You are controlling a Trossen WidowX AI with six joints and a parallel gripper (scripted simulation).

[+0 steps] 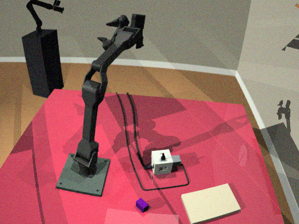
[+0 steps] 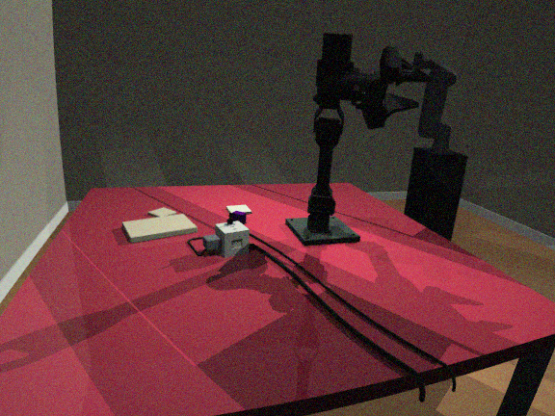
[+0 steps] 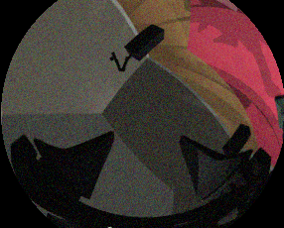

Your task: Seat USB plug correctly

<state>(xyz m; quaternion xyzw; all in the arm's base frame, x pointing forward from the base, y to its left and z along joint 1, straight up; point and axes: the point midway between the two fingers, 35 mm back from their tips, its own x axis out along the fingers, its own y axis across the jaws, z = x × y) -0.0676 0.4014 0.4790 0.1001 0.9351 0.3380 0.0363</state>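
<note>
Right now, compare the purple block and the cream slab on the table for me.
The purple block is small and cube-like; the cream slab is broad, flat and far larger. The purple block is dark and vivid; the cream slab is pale. The purple block lies nearer the arm's base than the cream slab. Both rest on the red table, untouched.

This looks like a bare robotics test room rather than a home or shop: plain grey walls with a white skirting board meet a wooden floor, with no furniture beyond the work setup. A red table carries a robot arm bolted to a grey base plate. Beside the table, a dark pedestal holds a second robot arm.
</note>
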